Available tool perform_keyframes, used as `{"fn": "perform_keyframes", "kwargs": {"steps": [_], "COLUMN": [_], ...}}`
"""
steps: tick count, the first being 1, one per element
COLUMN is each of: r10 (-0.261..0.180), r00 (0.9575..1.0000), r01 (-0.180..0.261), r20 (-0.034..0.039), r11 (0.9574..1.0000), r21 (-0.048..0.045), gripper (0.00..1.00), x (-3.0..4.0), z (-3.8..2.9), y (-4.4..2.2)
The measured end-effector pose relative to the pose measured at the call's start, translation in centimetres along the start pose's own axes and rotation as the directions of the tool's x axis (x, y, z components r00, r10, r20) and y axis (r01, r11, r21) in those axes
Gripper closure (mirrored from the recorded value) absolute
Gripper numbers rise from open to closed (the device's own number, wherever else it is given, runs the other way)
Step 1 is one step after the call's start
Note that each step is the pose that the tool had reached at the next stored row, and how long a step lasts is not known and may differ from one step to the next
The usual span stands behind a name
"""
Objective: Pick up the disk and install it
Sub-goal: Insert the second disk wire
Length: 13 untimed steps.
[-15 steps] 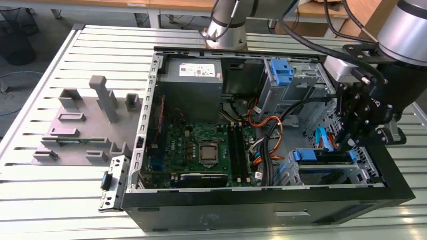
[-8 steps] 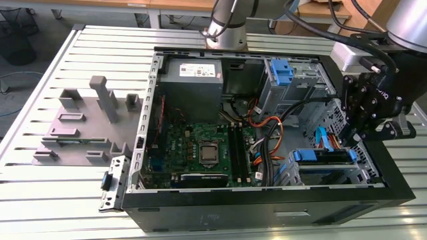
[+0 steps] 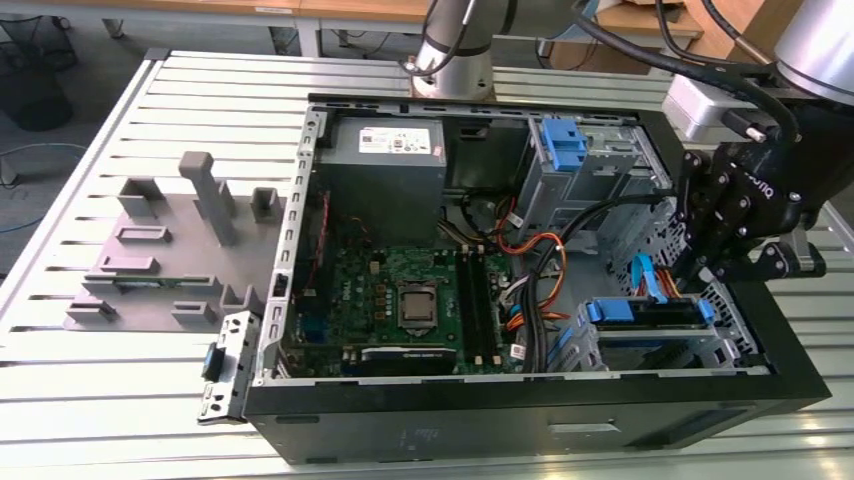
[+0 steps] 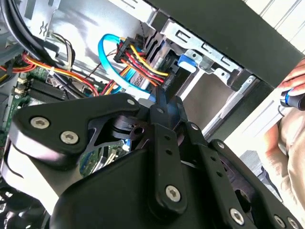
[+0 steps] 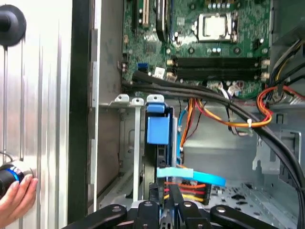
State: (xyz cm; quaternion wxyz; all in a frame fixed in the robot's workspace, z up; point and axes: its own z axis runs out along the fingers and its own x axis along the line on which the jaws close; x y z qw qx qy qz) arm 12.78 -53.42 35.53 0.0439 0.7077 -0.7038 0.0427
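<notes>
From my remote station, the open case (image 3: 534, 400) lay on the slatted table (image 3: 80, 400), filling the exterior frame's centre and right. The motherboard (image 3: 400, 300) sat at centre. The disk (image 3: 647, 315), in its blue carrier, stood seated in the drive cage at lower right, cables plugged into its end. My gripper (image 5: 163, 193) hovered just above it, fingers (image 4: 164, 102) slightly open around nothing. A hand (image 5: 16, 198) rested lower left in the first wrist view.

Blue disk (image 5: 157, 130), green motherboard (image 3: 414, 300), black pincer (image 4: 164, 107)
</notes>
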Motion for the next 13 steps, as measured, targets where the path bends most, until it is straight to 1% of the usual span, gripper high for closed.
{"fn": "perform_keyframes", "kwargs": {"steps": [5, 8, 13], "r10": [0.000, 0.000, 0.000], "r00": [1.0000, 1.0000, 1.0000], "r01": [0.000, 0.000, 0.000], "r20": [0.0003, 0.0034, 0.0033], "r11": [1.0000, 1.0000, 1.0000], "r21": [-0.0006, -0.0006, -0.0006], "gripper": [0.76, 0.76, 0.76], "x": [0.00, 0.01, 0.02], "z": [0.00, -0.05, -0.12], "y": [0.00, 0.00, 0.00]}}
